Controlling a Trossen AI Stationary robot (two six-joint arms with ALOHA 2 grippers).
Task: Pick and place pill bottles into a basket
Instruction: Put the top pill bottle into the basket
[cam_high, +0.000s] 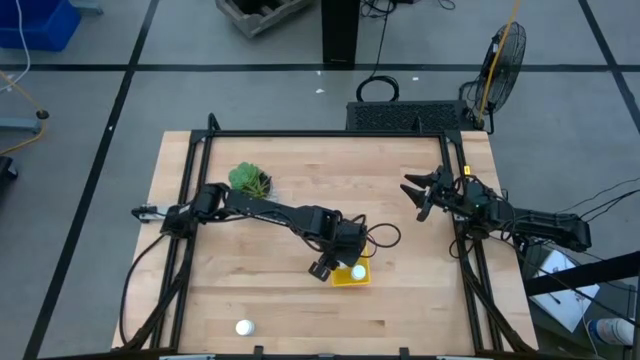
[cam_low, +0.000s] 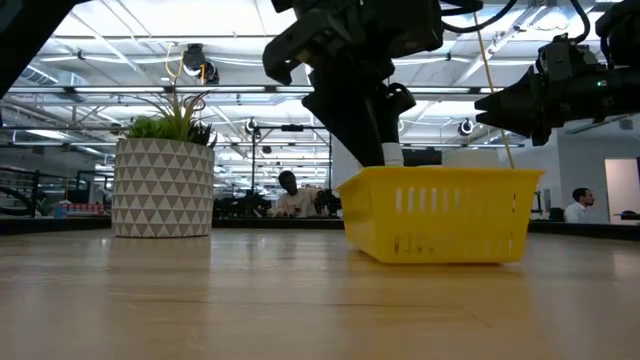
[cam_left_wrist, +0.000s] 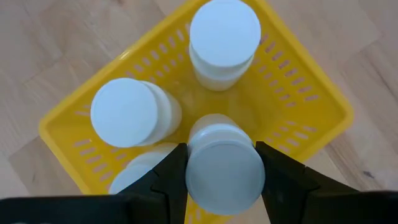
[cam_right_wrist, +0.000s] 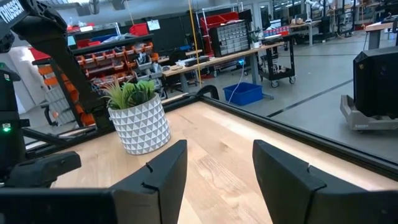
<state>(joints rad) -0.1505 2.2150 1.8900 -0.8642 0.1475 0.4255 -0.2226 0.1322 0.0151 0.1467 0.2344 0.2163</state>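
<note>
The yellow basket sits on the wooden table right of its middle, toward the near edge. My left gripper reaches down into it, shut on a white pill bottle. Three more pill bottles stand in the basket: one, a second, and a third half hidden by a finger. Another pill bottle rests on the table near its front edge. My right gripper waits open at the table's right side. My left gripper pinches the pill bottle by the two sides of its upper part between its two fingers. The fingers come steeply from above. The bottle stays upright, cap up, its top just above the basket's rim. The basket's wall hides its bottom.
A green plant in a white patterned pot stands at the table's far left. A black frame runs along the table's edges. Bare wood lies between the basket and the loose bottle.
</note>
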